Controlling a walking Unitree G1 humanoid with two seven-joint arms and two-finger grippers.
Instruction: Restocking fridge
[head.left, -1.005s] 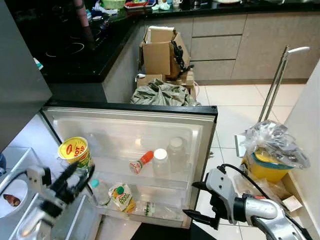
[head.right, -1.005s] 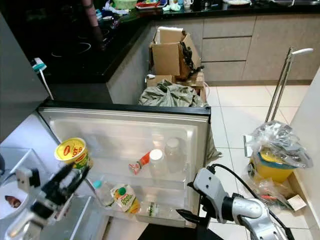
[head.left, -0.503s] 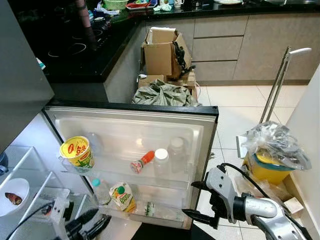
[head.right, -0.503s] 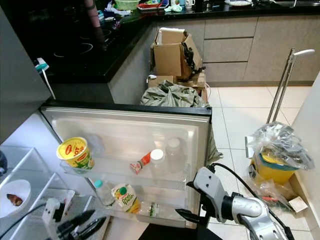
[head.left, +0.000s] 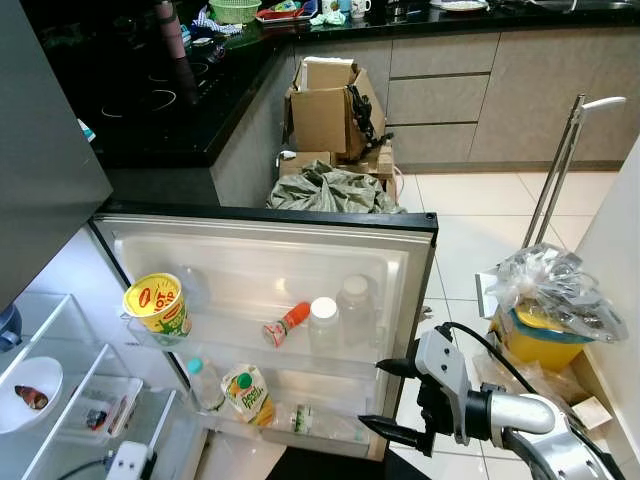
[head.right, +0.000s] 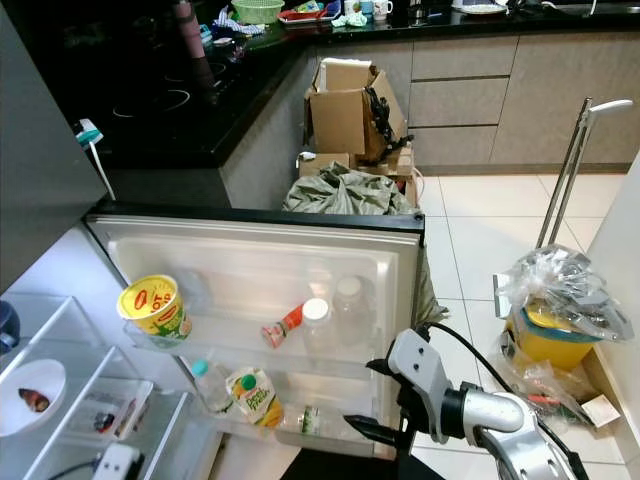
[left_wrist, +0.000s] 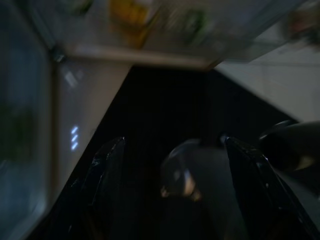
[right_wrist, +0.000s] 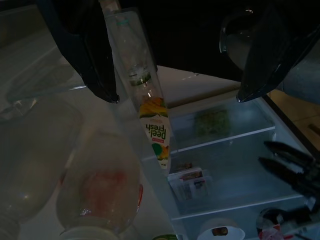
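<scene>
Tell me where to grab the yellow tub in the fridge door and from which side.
Grip the yellow tub across its round side wall, just under the lid, coming from the open front above the door shelf. It sits tilted, lid facing out, its lower part behind the shelf rail, so only the upper body is free.

Bright sharp head views, dim blurry wrist views

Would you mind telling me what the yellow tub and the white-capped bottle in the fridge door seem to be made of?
The yellow tub looks like glossy printed plastic, going by the sheen on its lid. The white-capped bottle appears to be clear plastic or glass, since the shelf shows through it; which of the two is unclear.
</scene>
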